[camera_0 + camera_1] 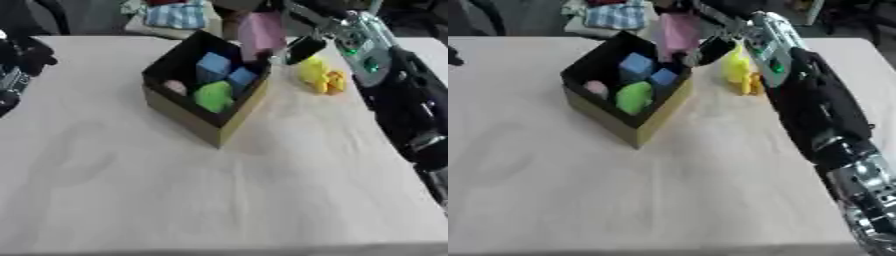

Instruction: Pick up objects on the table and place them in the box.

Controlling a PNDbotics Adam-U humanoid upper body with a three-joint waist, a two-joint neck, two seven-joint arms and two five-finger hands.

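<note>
An open box [185, 110] with black inner walls stands at the table's middle back. Inside lie two blue blocks [214, 65], a green rounded thing [213, 95] and a small pink thing [176, 87]. My right hand [302, 47] reaches in from the right and holds a pink block [260, 32] above the box's far right corner, fingers curled on it. A yellow duck-like toy [318, 76] with an orange part sits on the table just right of the box, under my right forearm. My left hand [26, 57] shows dark at the left edge, its fingers unclear.
The cloth-covered table [219, 190] stretches wide in front of the box. Folded blue-checked cloth [175, 15] and other clutter lie beyond the table's far edge.
</note>
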